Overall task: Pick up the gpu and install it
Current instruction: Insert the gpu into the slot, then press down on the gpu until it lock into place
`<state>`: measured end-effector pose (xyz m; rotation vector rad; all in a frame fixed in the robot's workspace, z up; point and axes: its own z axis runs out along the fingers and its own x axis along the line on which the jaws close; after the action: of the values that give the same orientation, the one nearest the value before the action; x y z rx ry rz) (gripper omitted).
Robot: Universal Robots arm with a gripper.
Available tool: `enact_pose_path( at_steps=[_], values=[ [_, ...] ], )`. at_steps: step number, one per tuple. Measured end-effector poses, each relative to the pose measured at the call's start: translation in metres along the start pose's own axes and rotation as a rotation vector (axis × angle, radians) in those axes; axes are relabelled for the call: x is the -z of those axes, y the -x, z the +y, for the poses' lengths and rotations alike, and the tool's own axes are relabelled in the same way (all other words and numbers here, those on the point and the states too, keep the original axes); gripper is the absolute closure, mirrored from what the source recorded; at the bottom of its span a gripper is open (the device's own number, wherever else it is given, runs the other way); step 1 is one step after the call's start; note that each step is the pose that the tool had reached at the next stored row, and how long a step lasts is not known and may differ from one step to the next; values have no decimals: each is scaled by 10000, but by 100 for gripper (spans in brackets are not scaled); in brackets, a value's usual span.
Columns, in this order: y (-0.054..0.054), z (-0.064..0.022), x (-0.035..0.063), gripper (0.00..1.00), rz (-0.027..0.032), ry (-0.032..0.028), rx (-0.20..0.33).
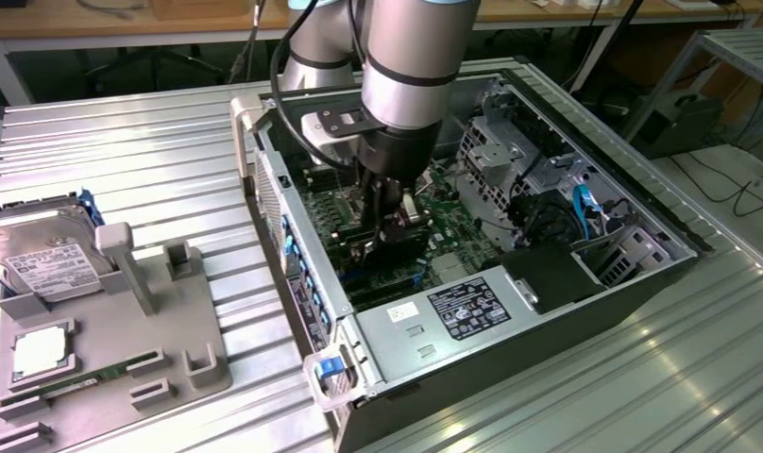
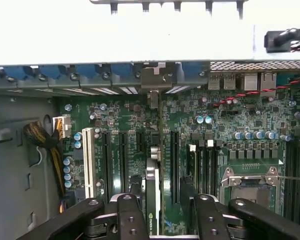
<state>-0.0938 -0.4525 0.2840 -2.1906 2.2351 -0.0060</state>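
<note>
— Inside the open computer case [image 1: 533,311], where is the gpu [image 2: 153,200]?
— Upright on edge over a motherboard [image 2: 240,120] slot, between the gripper [image 2: 162,212] fingers, which stand slightly apart.
— Which step?
— Seating, I judge; it calls for straight downward pressure.

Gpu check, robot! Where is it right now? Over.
Gripper down inside the computer case, jaws astride the gpu. Gpu standing on edge over the motherboard slots. Nothing blocking. Over.

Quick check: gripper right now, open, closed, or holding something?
Gripper: down inside the computer case, jaws on either side of the gpu standing over the motherboard; whether they grip it cannot be told.
</note>
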Motion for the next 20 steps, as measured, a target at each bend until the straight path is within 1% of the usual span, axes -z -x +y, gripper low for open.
enact_pose_path(
  at_steps=[2, 3, 4, 6, 7, 8, 9, 10, 20],
  values=[
    [0, 0, 0, 58, 12, -1, 1],
    [-1, 0, 0, 65, 13, -1, 1],
    [0, 1, 1, 65, 16, -1, 0],
    [0, 1, 2, 77, 18, -1, 0],
    [0, 0, 1, 77, 18, -1, 1],
    [0, 1, 1, 83, 18, -1, 0],
    [0, 0, 1, 83, 18, -2, 0],
    [0, 0, 1, 89, 18, -1, 1],
    [0, 0, 1, 89, 18, -2, 0]
  ],
)
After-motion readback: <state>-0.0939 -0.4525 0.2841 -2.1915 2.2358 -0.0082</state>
